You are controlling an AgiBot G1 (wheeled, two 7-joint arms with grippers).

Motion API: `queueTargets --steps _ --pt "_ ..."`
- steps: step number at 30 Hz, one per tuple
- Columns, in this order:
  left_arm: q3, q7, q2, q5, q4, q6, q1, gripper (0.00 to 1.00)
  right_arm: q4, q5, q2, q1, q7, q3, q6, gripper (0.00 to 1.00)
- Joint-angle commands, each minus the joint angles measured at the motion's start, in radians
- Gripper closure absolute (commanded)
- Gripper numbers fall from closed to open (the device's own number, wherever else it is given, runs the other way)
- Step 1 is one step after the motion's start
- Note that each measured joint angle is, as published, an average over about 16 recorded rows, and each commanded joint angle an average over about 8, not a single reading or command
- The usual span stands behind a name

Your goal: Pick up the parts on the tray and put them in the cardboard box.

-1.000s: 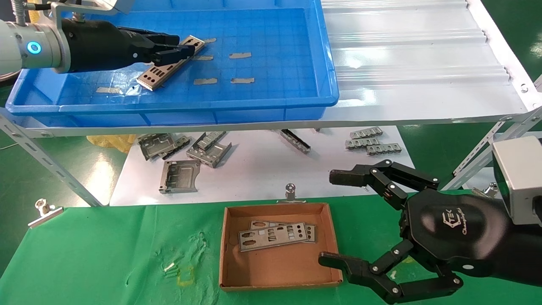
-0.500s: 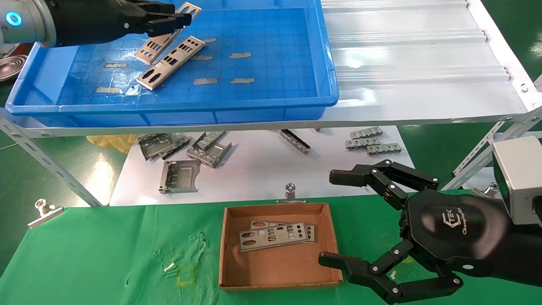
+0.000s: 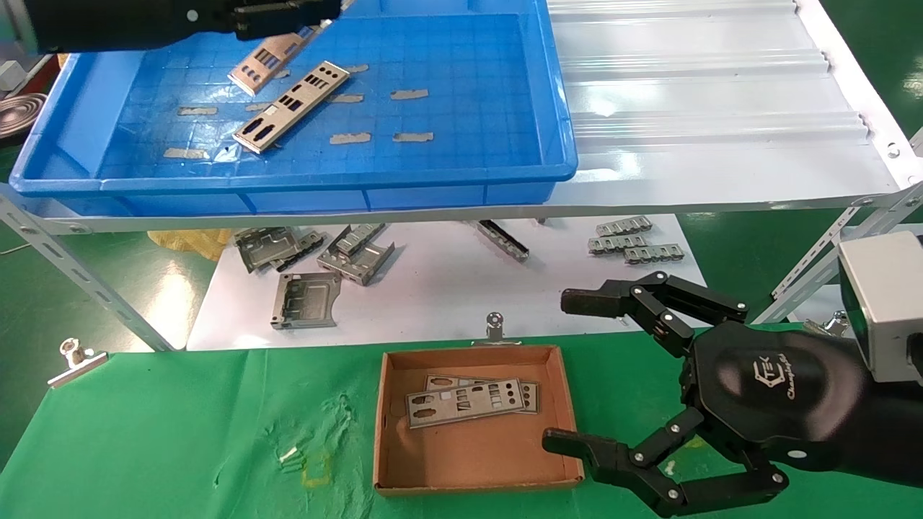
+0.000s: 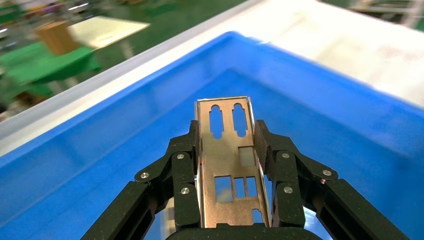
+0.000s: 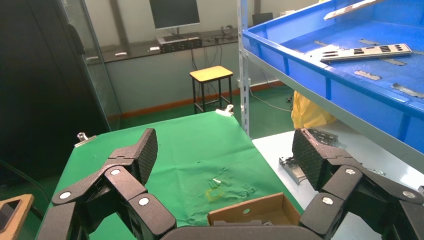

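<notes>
One part (image 3: 288, 107) lies in the blue tray (image 3: 555, 108); two (overlapping) plates (image 3: 469, 398) rest in the cardboard box (image 3: 472, 454). Left gripper (image 4: 225, 137) jaws clamp a punched silver plate (image 4: 231, 160) above the tray; right gripper (image 3: 570, 375) jaws gape beside the box.

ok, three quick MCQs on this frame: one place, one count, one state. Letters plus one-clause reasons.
1. Where is the held plate?
A. lying in the cardboard box
B. lifted over the tray
C. on the green cloth

2. How many parts lie in the cardboard box?
A. none
B. two
C. five

3. State of the right gripper?
A. open, holding nothing
B. shut on a plate
C. shut on the box

Key:
1 B: the left gripper holds the plate above the tray.
2 B: two overlapping plates rest in the cardboard box.
3 A: the right gripper has its jaws spread beside the box.
</notes>
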Motion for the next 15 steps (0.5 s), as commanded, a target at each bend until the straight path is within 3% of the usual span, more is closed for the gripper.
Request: queueTargets --steps 1,8,15 --pt "-0.004 0.009 -0.013 -0.006 -0.007 0.063 -0.002 1.00 0.000 0.000 0.000 0.000 0.000 0.000 0.000 0.00" --pt "0.001 0.078 -0.029 -0.052 -0.115 0.265 0.089 1.00 0.000 0.000 0.000 0.000 0.000 0.000 0.000 0.00" --pt "0.072 0.096 -0.054 -0.153 -0.405 0.249 0.344 1.00 0.000 0.000 0.000 0.000 0.000 0.000 0.000 0.00"
